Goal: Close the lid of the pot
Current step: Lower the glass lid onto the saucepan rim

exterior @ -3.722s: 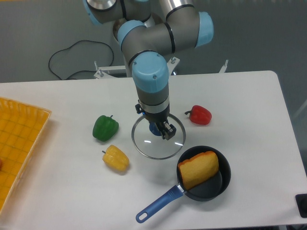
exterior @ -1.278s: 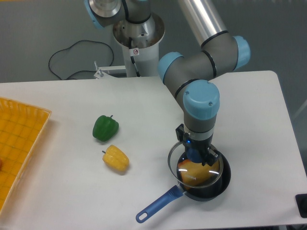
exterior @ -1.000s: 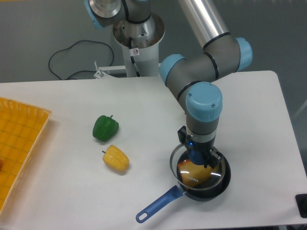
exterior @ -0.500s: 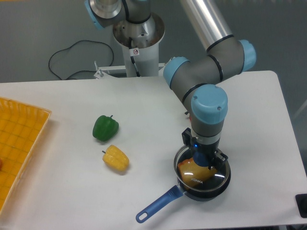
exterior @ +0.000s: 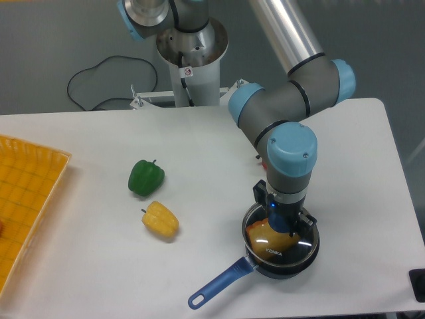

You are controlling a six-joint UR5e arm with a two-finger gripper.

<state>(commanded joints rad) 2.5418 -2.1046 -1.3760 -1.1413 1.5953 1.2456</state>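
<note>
Faintly, white lettering shows on the lid [exterior: 281, 247], possibly "KONKA". White table [exterior: 99, 266], grey wall behind, black cable [exterior: 99, 70] at rear. Lid sits over the pot [exterior: 284, 266], near the front edge, blue handle toward the camera. Gripper [exterior: 285, 226] directly above lid centre, fingers closed on the knob. 1 green pepper [exterior: 145, 177], 1 yellow pepper [exterior: 160, 220] left.

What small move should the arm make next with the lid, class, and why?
Probably lower slightly and let go. The glass lid now sits almost squarely over the pot, with the pincer on its knob, and the orange food shows beneath the glass.
</note>
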